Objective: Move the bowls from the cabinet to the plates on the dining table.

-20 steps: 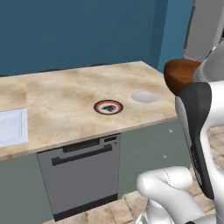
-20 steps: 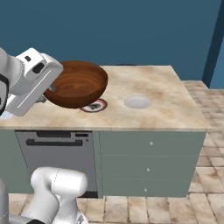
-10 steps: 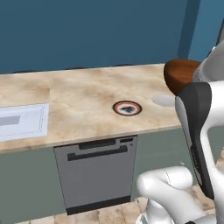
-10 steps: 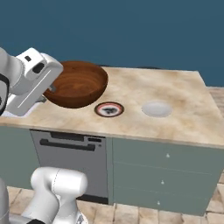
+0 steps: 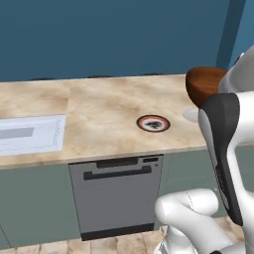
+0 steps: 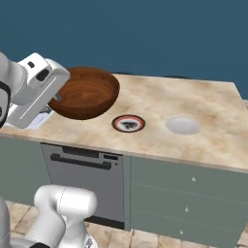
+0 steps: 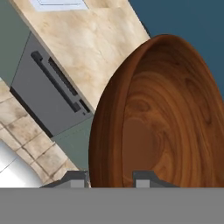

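Note:
My gripper (image 6: 57, 97) is shut on the rim of the dark reddish-brown wooden bowl (image 6: 88, 92) and holds it tilted above the front left part of the dining table (image 6: 203, 101). In the hand view the bowl (image 7: 166, 113) looms large, with its rim between my gripper's (image 7: 109, 179) two tips. The left base view shows part of the bowl (image 5: 206, 84) behind my arm. One plate (image 6: 129, 123) with a red-orange rim lies flat on the table, right of and below the bowl. In the left base view the plate (image 5: 153, 123) lies near the front edge of the table (image 5: 99, 109).
A pale round disc (image 6: 182, 125) lies right of the plate. A white rectangular panel (image 5: 30, 135) is set in the top at the left. A dishwasher front (image 6: 85, 179) and drawers (image 6: 189, 193) sit below. A blue wall stands behind.
The whole scene has shifted across both base views, so the camera has moved along the table. The bowl stays in my gripper in the same pose.

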